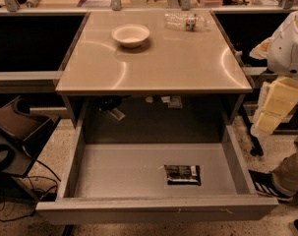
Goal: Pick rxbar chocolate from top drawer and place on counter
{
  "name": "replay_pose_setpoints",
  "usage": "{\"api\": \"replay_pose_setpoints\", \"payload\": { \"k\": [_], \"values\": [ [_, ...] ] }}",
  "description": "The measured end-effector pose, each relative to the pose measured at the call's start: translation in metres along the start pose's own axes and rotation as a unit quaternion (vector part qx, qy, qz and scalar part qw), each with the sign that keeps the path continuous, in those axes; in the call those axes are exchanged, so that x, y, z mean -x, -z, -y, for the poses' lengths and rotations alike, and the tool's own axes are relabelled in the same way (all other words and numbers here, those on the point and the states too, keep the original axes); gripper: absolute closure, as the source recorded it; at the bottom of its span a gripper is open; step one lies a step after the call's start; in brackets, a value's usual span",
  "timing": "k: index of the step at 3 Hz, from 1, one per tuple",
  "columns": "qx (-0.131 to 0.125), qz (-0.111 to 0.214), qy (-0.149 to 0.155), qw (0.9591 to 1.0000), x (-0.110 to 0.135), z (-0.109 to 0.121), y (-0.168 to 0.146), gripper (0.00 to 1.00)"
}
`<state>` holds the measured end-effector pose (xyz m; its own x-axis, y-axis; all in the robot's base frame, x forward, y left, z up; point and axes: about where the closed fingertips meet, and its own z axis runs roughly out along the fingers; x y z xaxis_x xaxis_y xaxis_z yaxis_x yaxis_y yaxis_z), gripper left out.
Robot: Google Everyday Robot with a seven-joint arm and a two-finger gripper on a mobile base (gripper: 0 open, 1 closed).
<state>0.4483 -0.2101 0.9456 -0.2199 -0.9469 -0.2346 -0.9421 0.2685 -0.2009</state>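
The jaws hang right of the worktop [178,58]; they are fully open. One bar [182,174] lies lower-left of them in one open drawer [119,173]; one bowl [131,35], one bottle [187,21] upper-left.

The robot's arm [291,43] shows at about 2 o'clock, by the right edge. It is round, smooth and white, with a small patch of dark little slots on its side. Just under it, at 3 o'clock, the gripper [274,112] is made of pale yellow blocky pieces with flat faces and straight edges.
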Motion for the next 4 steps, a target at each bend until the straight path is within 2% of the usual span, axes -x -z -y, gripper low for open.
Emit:
{"api": "replay_pose_setpoints", "payload": {
  "k": [1,2,3,4],
  "values": [
    [0.001,0.004,0.003,1.0000,0.002,-0.001,-0.005,0.00],
    [0.047,0.042,0.041,0.9972,0.027,-0.012,-0.066,0.00],
    [0.111,0.114,0.068,0.9849,0.066,-0.030,-0.149,0.00],
    [0.144,0.177,0.065,0.9715,0.090,-0.038,-0.218,0.00]
  ]
}}
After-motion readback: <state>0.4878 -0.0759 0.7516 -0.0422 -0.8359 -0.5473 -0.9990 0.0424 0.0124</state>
